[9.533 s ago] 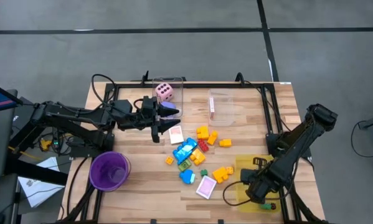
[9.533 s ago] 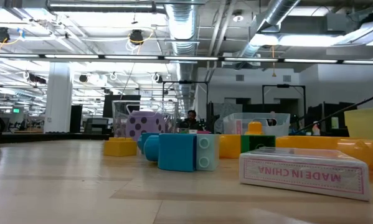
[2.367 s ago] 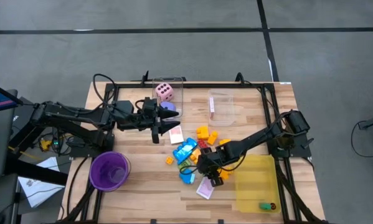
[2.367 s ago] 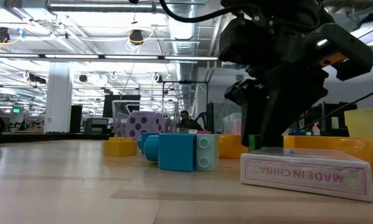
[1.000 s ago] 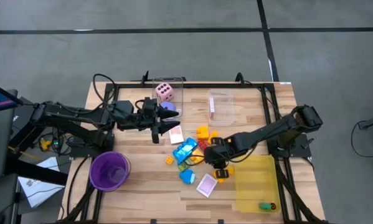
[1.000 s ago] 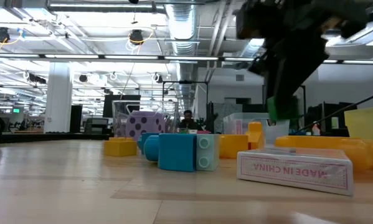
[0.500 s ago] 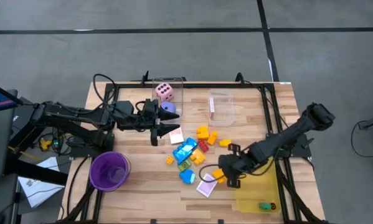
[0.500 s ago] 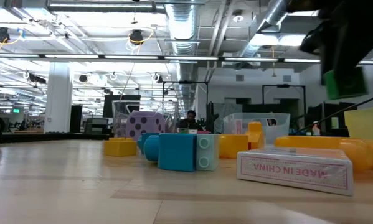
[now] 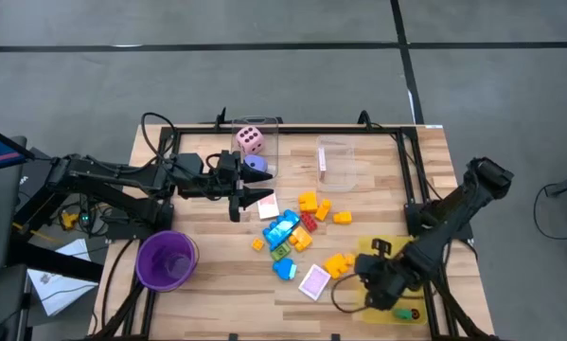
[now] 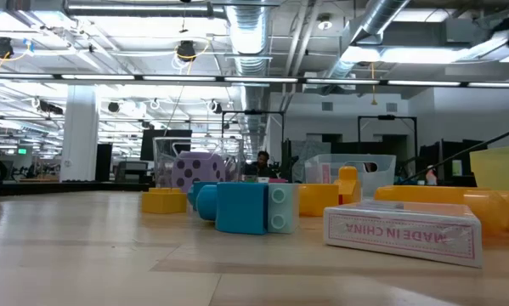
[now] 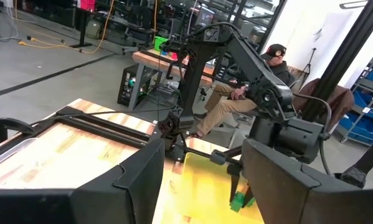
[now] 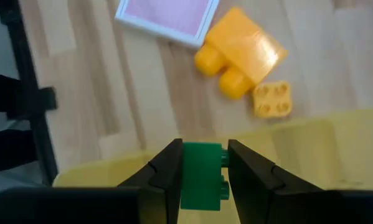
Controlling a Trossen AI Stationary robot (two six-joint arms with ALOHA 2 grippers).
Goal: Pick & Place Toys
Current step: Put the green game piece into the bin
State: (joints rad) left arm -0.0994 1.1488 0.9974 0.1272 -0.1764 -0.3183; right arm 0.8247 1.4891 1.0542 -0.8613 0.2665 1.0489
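Note:
Toys lie in a loose pile (image 9: 291,232) at mid-table: blue, yellow, orange, red and green blocks, with a pink card (image 9: 314,282) and orange blocks (image 9: 338,263) nearer the front. My right gripper (image 9: 378,292) hangs over the yellow tray (image 9: 401,254), shut on a green block (image 12: 202,177). My left gripper (image 9: 262,187) stands open and level beside the clear box (image 9: 264,128), which holds a pink die (image 9: 250,140). Nothing is between its fingers (image 11: 111,186). My right gripper pinches the green block by two opposite sides (image 12: 186,177) between its two fingers. The fingers come from above, slanting steeply down. The block is lifted clear, above the tray's left rim (image 12: 286,134), with its studs (image 12: 223,168) toward one finger.
A purple cup (image 9: 167,259) stands at the near left. A second clear box (image 9: 338,163) sits at the far middle. The tray holds a small green and red piece (image 9: 408,313). In the low view a card box (image 10: 403,234) and a blue block (image 10: 254,206) stand close.
My right gripper has carried the green block from above the pile toward the table's right and near edges, to over the yellow tray, rising a little and rolling its wrist. It has left the low view to the right. The block has stayed in its hold.

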